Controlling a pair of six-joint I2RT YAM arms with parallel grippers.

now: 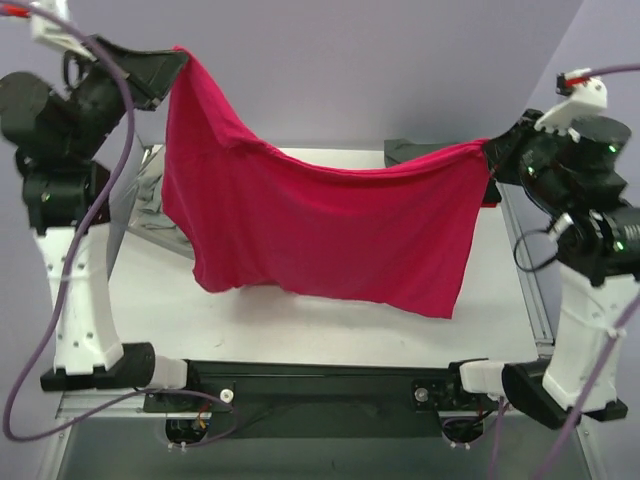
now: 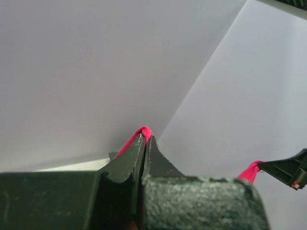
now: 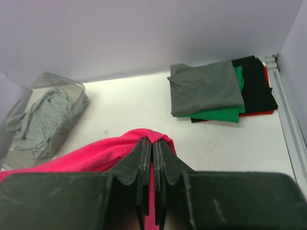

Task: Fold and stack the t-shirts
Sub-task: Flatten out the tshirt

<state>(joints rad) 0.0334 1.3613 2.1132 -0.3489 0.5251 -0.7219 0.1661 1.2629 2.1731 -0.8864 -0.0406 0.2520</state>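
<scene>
The magenta-red t-shirt [image 1: 320,225] hangs spread in the air above the white table [image 1: 300,320], held by both upper corners. My left gripper [image 1: 178,58] is shut on its top left corner, high up; a bit of the cloth [image 2: 144,131] shows at the fingertips in the left wrist view. My right gripper [image 1: 487,150] is shut on the top right corner, lower down; the cloth [image 3: 110,153] bunches round its fingertips. The shirt sags in the middle and its lower edge hangs just above the table. A folded stack [image 3: 216,91] lies at the far right: dark grey on top, then green, black and red.
A clear plastic bin [image 3: 45,117] with light grey cloth in it stands at the far left of the table, partly hidden behind the shirt in the top view [image 1: 150,200]. A metal rail [image 1: 525,270] runs along the table's right edge. Walls close the back and sides.
</scene>
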